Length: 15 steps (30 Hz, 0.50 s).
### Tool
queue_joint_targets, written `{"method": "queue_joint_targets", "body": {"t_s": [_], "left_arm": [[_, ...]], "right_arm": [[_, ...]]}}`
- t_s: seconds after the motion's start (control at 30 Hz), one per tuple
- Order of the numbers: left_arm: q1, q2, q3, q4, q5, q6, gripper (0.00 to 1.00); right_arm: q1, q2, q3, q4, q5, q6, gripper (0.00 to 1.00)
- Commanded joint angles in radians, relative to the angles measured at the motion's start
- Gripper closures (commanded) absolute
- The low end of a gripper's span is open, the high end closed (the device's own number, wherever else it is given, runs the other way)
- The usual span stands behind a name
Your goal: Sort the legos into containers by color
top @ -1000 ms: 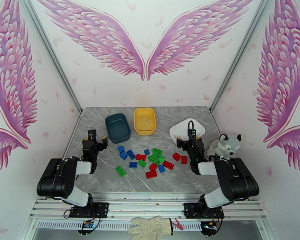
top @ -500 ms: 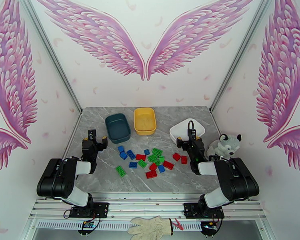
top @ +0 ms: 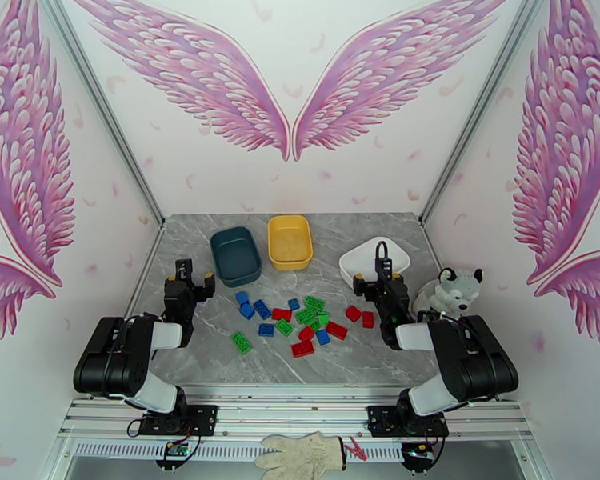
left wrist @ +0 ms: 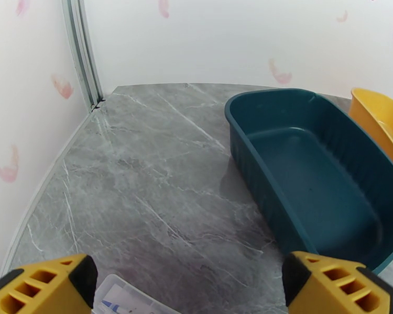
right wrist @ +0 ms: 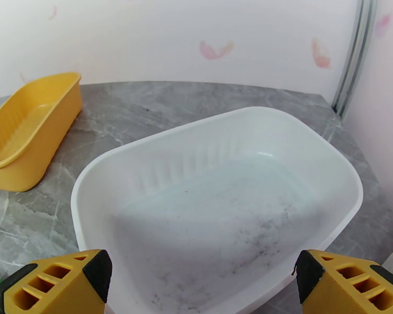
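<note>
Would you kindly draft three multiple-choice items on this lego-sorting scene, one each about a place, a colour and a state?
1. Which shallow plastic tub stands between the other two?
A. dark teal tub
B. yellow tub
C. white tub

2. What colour is the tub straight ahead of the right gripper?
A. white
B. yellow
C. dark teal

3. How do the right gripper and the left gripper stand?
A. both shut
B. both open and empty
C. one open, one shut

Answers:
1 B, the top view has the yellow tub flanked by the dark teal tub and the white tub.
2 A, the right wrist view looks straight into the white tub.
3 B, in each wrist view the jaws stand wide apart, gripping nothing.
</note>
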Motion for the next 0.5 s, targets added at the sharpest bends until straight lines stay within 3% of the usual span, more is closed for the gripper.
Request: {"method": "queue_joint_targets", "body": {"t_s": [0.0, 0.47], "left_arm": [[0.005, -0.021, 0.016, -0.011, 0.006, -0.003, 0.01], [0.001, -0.02, 0.019, -0.014, 0.003, 0.002, 0.01]], "right_arm": [[-0.008, 0.008, 0.02, -0.009, -0.017, 0.006, 0.01], [-0.008, 0.008, 0.02, -0.011, -0.016, 0.006, 0.01]]}}
